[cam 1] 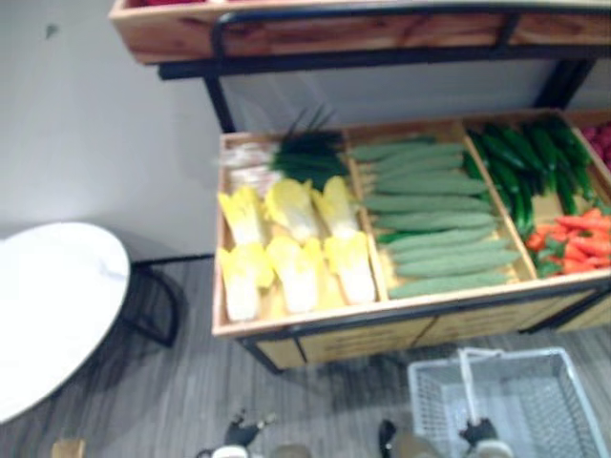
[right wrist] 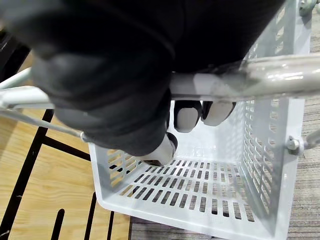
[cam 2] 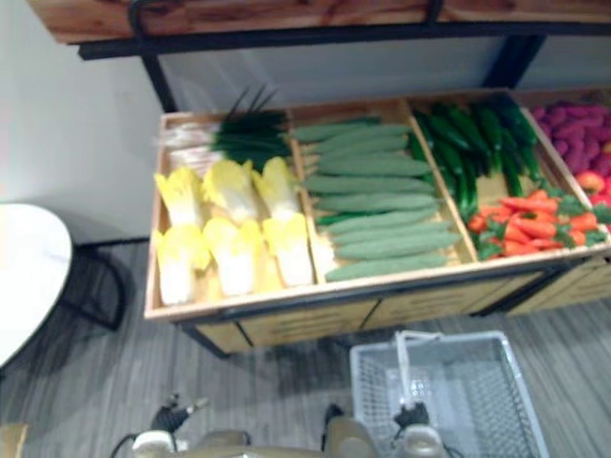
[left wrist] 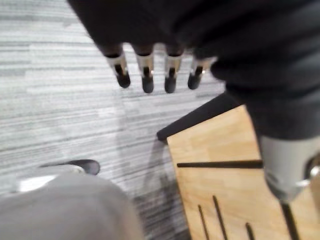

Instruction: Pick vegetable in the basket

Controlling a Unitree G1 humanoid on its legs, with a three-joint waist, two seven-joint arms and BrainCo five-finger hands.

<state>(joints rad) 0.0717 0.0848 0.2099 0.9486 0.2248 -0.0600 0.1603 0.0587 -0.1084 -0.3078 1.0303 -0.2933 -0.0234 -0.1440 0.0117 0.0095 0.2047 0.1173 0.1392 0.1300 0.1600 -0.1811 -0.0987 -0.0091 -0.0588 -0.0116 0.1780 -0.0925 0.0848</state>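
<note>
- Straight ahead of the robot, at twelve o'clock in the head view, stands the wooden shelf (cam 1: 382,310), its tray split into compartments.
- The vegetables lie in those compartments. The yellow cabbages (cam 1: 291,243) are at the ten o'clock end, with dark green leeks (cam 1: 301,153) behind them.
- Next over are the long pale green gourds (cam 1: 434,219), stacked in a column in the middle compartment.
- Out towards two o'clock lie the dark green cucumbers (cam 1: 520,162), with the orange carrots (cam 1: 578,239) in front of them and some purple roots (cam 2: 573,124) at the far end.
- Down at five o'clock, the white slatted basket (cam 1: 496,356) hangs just in front of the shelf.
- The right hand (right wrist: 188,116) has its fingers curled round the basket's handle (right wrist: 260,75), a firm grip.
- The left hand (left wrist: 165,30) is at seven o'clock, its fingers (left wrist: 147,75) straight and relaxed, holding nothing, over the grey striped floor (left wrist: 60,100) beside the shelf's corner.
- A round white table (cam 1: 48,305) sits off at eight o'clock, well apart from the shelf.
</note>
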